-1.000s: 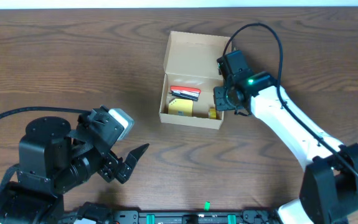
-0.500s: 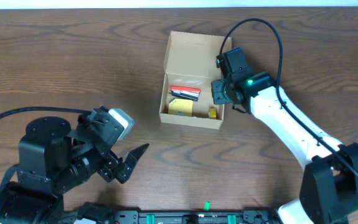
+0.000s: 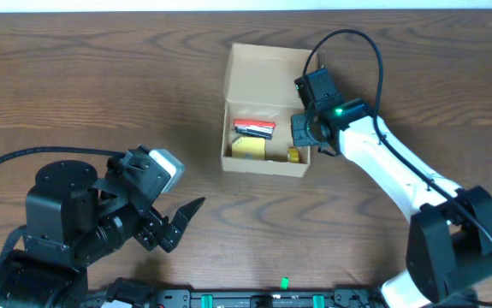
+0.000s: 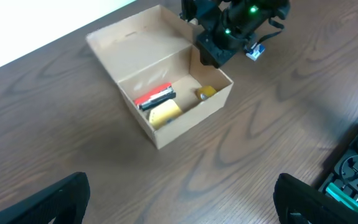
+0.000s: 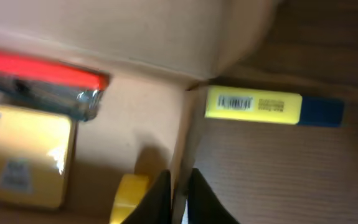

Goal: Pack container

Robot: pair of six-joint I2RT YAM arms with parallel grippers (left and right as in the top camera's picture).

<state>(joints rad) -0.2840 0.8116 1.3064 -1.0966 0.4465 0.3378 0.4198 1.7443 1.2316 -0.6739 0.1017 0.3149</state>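
Container [image 3: 267, 73]: open tan box, lid flap folded back on its far side, standing on the surface [image 3: 100, 85].

We start at the right tool [image 5: 179, 183]. Its fingers are nearly together w/ the container's right wall btwn them, one inside the box and one outside. We read that as a pinch on the wall, i.e. closed on the container itself, w/ nothing else carried.

From that grip the whole box body lies to the tool's left. The pinched wall runs front-to-back, the same way as the container's long axis incl. the lid.

- **Inside the container:** a small yellow piece [image 3: 293, 155] sits just beside the pinched wall. Further left are a yellow square box [image 3: 247, 148] and, behind it, a red-and-silver item [image 3: 254, 128].
- **Outside the container:** a yellow-and-blue marker [image 5: 272, 107] lies on the surface just beside the right wall. Its long axis is approx. crosswise to the wall, yellow end toward the container.

The left tool [image 4: 182, 186] is wide open and empty, well apart from the container on its near-left side.

Our judgement: the marker looks like one of the pieces not yet packed. It lies on the container's right side, so the right arm is much the nearer. To fetch it, the tool would have to let go of the wall, shift away from the container and turn across the marker's length.
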